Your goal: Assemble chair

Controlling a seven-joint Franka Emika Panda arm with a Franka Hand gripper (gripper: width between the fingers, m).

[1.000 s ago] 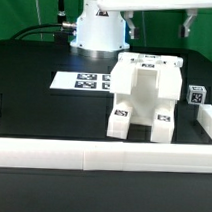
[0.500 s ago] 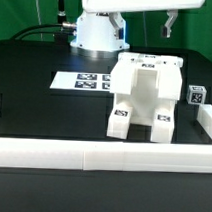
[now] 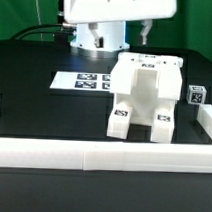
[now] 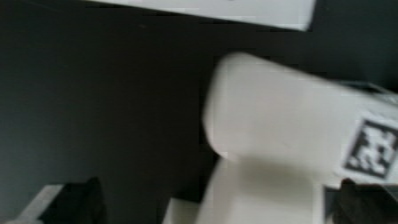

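A mostly built white chair [image 3: 143, 94] stands on the black tabletop [image 3: 34, 111], just beside the marker board [image 3: 83, 81]. One small tagged leg block [image 3: 196, 96] stands loose near the chair on the exterior view's right. The robot's fingers [image 3: 145, 34] hang spread wide and empty above and behind the chair; the arm seems between grasps, and next it likely must descend, straddle a part squarely, then close.

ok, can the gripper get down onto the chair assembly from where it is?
Likely yes: the gripper hangs open above the far edge of the chair assembly, and nothing stands between them.
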